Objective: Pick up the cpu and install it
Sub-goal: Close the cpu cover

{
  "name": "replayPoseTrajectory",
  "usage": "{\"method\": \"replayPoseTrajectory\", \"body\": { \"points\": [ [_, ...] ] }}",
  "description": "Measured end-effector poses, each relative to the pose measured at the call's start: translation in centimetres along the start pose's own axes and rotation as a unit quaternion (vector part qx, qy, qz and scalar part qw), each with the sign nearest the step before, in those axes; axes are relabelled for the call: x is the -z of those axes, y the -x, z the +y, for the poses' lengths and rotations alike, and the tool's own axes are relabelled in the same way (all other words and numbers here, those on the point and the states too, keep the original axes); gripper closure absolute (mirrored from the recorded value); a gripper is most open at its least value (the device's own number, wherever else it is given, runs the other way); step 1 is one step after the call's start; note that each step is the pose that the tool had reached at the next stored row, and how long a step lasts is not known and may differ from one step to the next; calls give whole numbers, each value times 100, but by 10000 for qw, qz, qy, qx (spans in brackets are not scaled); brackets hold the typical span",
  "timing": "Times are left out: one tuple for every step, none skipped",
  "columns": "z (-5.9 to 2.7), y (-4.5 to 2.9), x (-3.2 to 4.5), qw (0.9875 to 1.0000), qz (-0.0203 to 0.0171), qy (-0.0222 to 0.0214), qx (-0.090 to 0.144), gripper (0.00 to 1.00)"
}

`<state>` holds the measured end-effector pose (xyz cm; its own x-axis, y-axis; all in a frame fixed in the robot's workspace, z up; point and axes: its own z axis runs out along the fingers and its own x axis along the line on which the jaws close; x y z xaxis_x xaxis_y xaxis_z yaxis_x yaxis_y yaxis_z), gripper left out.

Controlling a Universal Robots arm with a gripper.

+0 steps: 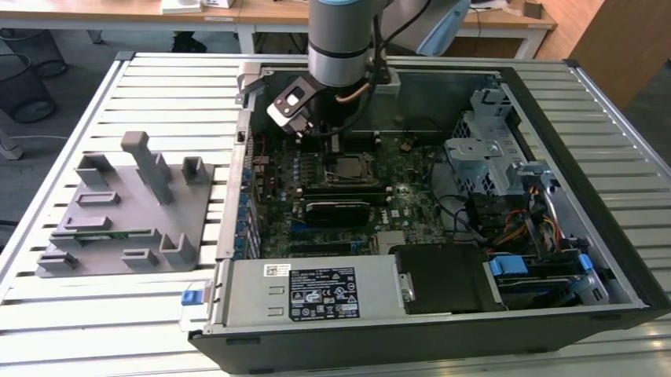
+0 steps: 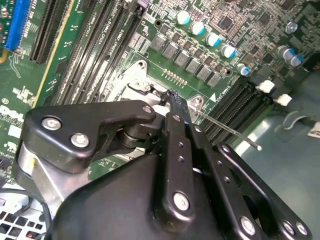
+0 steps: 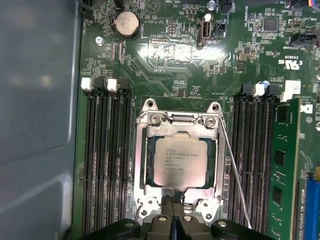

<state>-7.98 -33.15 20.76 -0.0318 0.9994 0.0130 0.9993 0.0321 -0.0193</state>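
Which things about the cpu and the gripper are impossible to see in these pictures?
First wrist view: the gripper covers one edge of the socket, so contact with the cpu cannot be told.
Second wrist view: the gripper covers most of the socket.
Exterior view: the cpu is too small to judge its seating.

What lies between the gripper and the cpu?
In the first wrist view, a strip of the socket's metal frame lies between the shut gripper and the cpu seated in the socket.
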Motion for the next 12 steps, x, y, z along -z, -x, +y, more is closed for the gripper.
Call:
{"method": "replayPoseTrajectory", "body": {
  "points": [
    [0,0,16,10000,0,0,0,89],
    [0,0,29,10000,1,0,1,89],
    [3,0,38,10000,0,-4,1,89],
    [7,0,40,10000,1,-9,1,89],
    [12,3,40,10000,2,-14,0,89],
    [17,10,41,10000,1,-22,0,89],
    [24,19,42,10000,1,-30,0,89],
    [32,32,42,10000,1,-38,0,89],
    [42,48,42,10000,1,-46,0,89],
    [54,63,43,10000,1,-52,-1,89],
    [75,73,43,10000,2,-61,-1,89],
    [101,79,43,10000,3,-69,-1,89]
  ]
}}
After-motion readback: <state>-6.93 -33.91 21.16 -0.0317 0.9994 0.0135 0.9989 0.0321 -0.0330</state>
